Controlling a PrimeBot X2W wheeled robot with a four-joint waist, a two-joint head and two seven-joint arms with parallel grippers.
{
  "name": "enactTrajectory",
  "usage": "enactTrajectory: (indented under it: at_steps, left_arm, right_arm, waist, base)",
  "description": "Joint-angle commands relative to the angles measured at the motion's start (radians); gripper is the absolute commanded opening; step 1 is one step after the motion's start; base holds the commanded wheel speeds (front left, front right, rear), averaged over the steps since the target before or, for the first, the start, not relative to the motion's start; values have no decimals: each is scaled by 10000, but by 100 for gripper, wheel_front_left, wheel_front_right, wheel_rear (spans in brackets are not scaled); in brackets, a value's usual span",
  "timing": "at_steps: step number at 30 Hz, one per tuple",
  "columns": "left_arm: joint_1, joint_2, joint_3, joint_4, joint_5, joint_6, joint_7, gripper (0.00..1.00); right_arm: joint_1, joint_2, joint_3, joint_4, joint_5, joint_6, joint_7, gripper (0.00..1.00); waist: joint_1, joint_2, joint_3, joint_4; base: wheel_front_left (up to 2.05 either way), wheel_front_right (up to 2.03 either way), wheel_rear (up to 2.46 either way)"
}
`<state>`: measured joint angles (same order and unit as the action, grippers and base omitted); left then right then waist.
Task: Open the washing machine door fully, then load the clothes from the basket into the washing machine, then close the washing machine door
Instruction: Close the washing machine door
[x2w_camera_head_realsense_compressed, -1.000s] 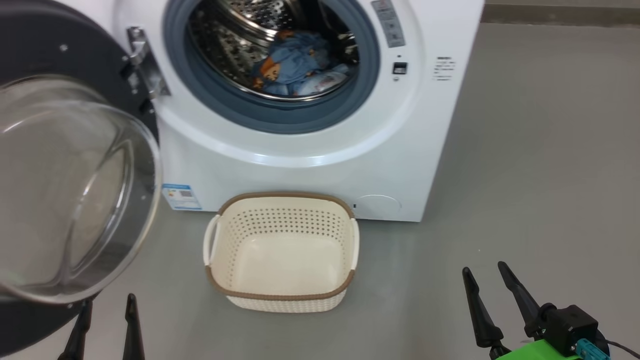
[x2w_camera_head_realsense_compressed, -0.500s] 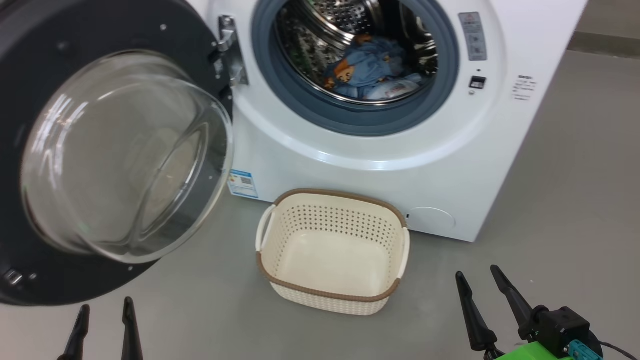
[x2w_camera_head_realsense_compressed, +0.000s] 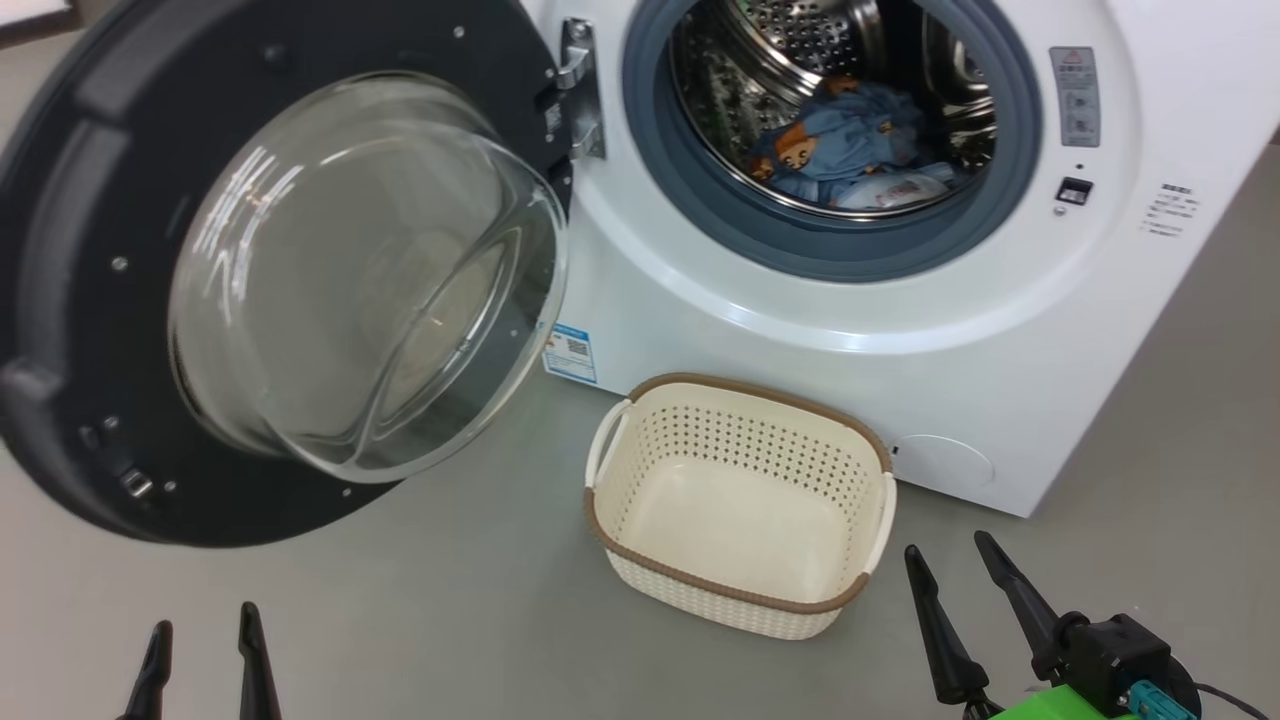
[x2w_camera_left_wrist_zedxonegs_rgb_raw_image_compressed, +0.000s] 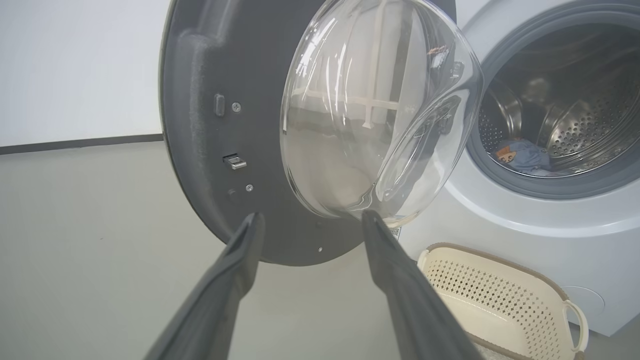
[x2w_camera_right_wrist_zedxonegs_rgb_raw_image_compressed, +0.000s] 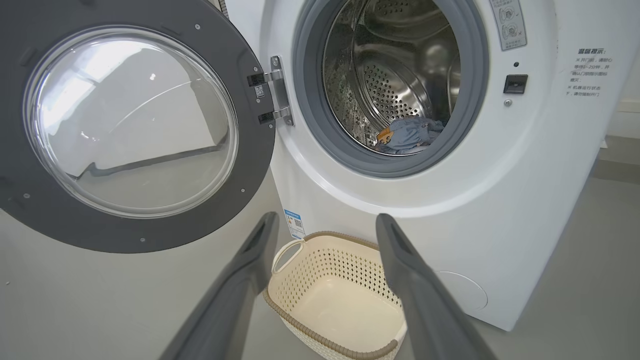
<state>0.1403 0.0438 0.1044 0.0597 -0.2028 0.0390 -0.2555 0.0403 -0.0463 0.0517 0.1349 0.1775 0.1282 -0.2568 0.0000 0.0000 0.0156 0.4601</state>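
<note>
Basket (x2w_camera_head_realsense_compressed: 700, 590) empty on the floor, clothes (x2w_camera_head_realsense_compressed: 850, 140) lying in the washing machine (x2w_camera_head_realsense_compressed: 800, 400) drum, door (x2w_camera_head_realsense_compressed: 60, 250) standing wide at left; left gripper (x2w_camera_head_realsense_compressed: 204, 618) and right gripper (x2w_camera_head_realsense_compressed: 947, 542) jaws wide, holding nothing: judged next, push the door's black rim, not glass, until latched.

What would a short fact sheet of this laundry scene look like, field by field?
Door: washing machine door wide open, swung to the left
Clothes: blue clothes inside the washing machine
Basket: basket empty, on the floor before the machine
Left gripper: open, holding nothing
Right gripper: open, holding nothing
Remaining: close the door
</note>
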Motion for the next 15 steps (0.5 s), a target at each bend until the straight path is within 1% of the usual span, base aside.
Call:
enactTrajectory:
  at_steps: [1, 6, 15]
  left_arm:
    - [-195, 65, 285, -197, -72, 62, -63, 100]
    - [-204, 64, 222, -180, -182, 136, -63, 100]
    - [-156, 64, 289, -330, -408, 324, -63, 100]
  right_arm:
    - [-380, -39, 274, -242, -70, 25, -49, 100]
    - [-476, -39, 303, -217, -152, 25, -49, 100]
    - [-800, -39, 556, -25, -214, 25, -49, 100]
  waist:
    - [0, 0, 67, 234]
    - [0, 0, 148, 518]
    - [0, 0, 278, 623]
  base:
    - [0, 0, 0]
    - [0, 0, 0]
    - [0, 0, 0]
